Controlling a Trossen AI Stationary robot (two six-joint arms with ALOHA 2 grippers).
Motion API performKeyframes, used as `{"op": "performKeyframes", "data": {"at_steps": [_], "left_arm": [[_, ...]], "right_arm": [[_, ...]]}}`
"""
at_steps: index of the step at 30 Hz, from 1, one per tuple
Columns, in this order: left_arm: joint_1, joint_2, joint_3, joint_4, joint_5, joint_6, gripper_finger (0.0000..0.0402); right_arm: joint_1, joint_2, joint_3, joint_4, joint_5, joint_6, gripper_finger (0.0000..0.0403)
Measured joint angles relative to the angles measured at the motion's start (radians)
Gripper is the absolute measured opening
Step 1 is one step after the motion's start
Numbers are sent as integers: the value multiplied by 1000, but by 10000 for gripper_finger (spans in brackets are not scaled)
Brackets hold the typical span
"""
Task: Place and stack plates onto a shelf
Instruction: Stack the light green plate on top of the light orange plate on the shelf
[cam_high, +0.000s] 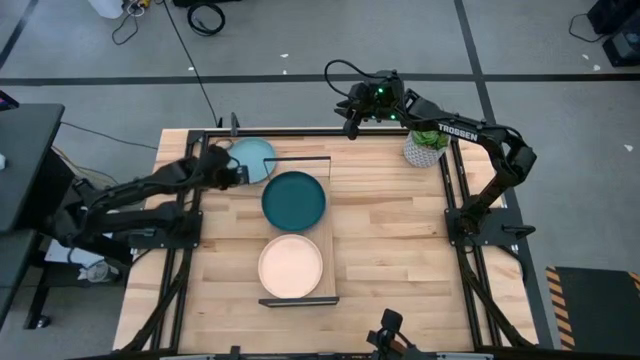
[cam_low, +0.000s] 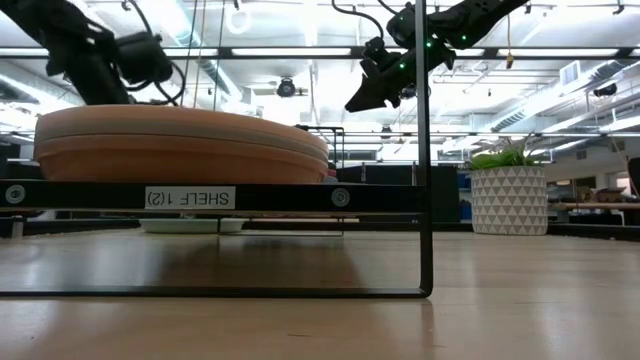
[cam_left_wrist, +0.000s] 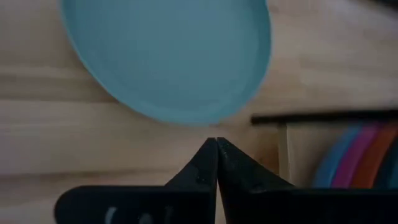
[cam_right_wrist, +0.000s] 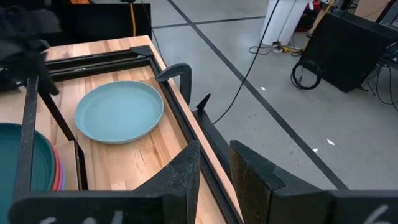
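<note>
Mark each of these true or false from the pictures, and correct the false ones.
1. The light blue plate lies on the tabletop, off the shelf. True.
2. The left tool grips the light blue plate. False: its fingers are shut and empty, just short of the plate's rim.
3. A dark teal plate tops one stack on the shelf. True.
4. The potted plant stands on the shelf. False: it stands on the tabletop near the right arm.
5. The right tool rests on the peach plate. False: it hangs raised above the table's far edge.
</note>
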Motion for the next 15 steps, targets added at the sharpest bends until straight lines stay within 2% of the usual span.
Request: {"op": "performKeyframes", "data": {"at_steps": [3,7,11,15], "left_arm": [[99,25,-2,29,51,7,10],[182,61,3,61,56,83,17],[207,79,6,182,49,265,19],[193,79,7,209,27,522,20]], "right_arm": [[0,0,0,1,0,0,94],[0,0,0,3,0,-3,94],[0,0,0,8,0,0,94],[0,0,0,8,0,6,94]]}}
